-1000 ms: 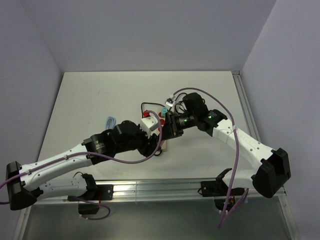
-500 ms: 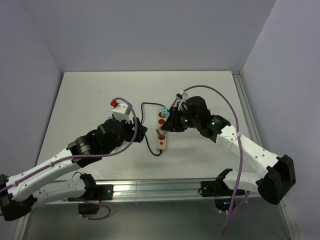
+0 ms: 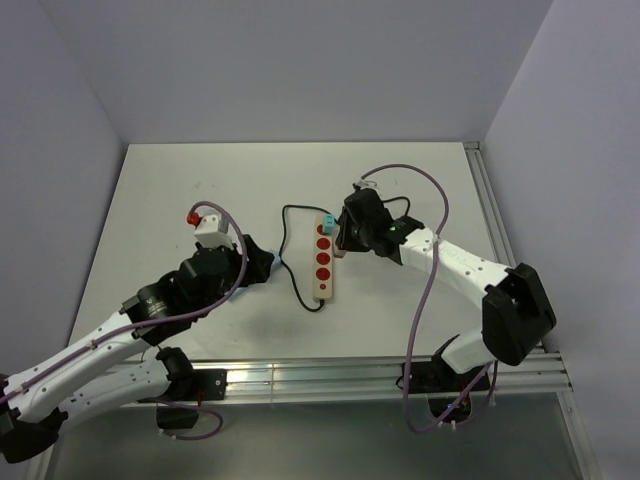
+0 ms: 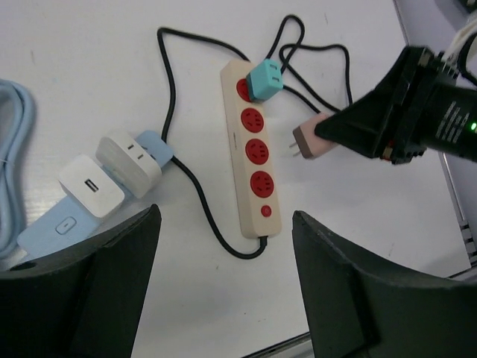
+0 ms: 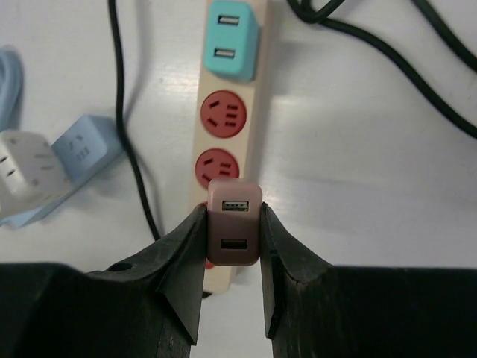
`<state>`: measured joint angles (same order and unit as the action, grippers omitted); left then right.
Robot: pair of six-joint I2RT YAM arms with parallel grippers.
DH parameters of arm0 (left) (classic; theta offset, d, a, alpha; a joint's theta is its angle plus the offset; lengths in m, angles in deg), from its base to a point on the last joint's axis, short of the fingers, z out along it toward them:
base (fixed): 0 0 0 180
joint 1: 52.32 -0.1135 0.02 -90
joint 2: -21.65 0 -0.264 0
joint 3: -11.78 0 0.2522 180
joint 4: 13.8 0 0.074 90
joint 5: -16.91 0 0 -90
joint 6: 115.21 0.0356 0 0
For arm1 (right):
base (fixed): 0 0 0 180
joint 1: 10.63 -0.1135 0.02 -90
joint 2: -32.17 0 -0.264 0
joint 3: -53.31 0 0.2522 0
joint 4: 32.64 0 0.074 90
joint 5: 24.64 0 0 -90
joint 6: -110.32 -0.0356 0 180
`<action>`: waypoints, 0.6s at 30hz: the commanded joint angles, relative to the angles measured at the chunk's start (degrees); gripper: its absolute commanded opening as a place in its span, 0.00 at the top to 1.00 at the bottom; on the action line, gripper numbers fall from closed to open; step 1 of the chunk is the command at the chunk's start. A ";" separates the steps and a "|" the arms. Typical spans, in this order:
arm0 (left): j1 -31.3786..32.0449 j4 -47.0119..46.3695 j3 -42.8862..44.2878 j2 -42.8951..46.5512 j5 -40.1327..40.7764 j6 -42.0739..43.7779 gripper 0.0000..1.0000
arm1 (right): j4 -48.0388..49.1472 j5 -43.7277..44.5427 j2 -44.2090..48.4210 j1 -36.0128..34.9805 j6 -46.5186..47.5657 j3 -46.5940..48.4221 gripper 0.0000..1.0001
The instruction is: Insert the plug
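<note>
A cream power strip (image 3: 323, 257) with red sockets lies mid-table and also shows in the left wrist view (image 4: 253, 153) and the right wrist view (image 5: 223, 145). A teal plug (image 3: 327, 219) (image 4: 264, 79) (image 5: 231, 39) sits in its far socket. My right gripper (image 5: 232, 216) (image 3: 345, 245) is shut on a pink USB plug (image 5: 234, 224) (image 4: 313, 139). It holds the plug just right of the strip's middle sockets, with the prongs bare and pointing at the strip. My left gripper (image 4: 223, 224) (image 3: 262, 265) is open and empty, left of the strip.
Two white chargers (image 4: 89, 186) (image 4: 130, 160) sit in a light blue power strip left of the cream one, beside a pale blue cable (image 4: 11, 149). The cream strip's black cord (image 4: 201, 194) loops across the table. A metal rail (image 3: 300, 375) runs along the near edge.
My left arm has drawn back to the left, away from the strip. My right gripper, still holding the pink plug, has shifted toward the far end on the strip's right side.
</note>
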<state>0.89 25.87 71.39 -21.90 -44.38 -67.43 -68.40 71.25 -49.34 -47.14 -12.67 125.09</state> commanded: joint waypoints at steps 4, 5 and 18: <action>-1.09 -10.15 -7.77 -1.71 -7.17 -4.45 0.25 | 3.98 10.35 -5.23 -1.72 2.49 5.61 1.00; -1.79 -11.40 -8.31 -2.84 -9.09 -4.54 0.25 | 4.07 10.98 -6.71 -2.68 2.84 6.14 1.00; -8.47 -24.94 -10.33 -17.53 -21.93 -3.22 0.29 | 3.28 14.24 -11.12 -7.78 0.04 6.58 1.00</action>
<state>-6.82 8.06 61.42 -37.94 -61.56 -70.95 -66.70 82.25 -60.18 -54.05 -11.40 130.60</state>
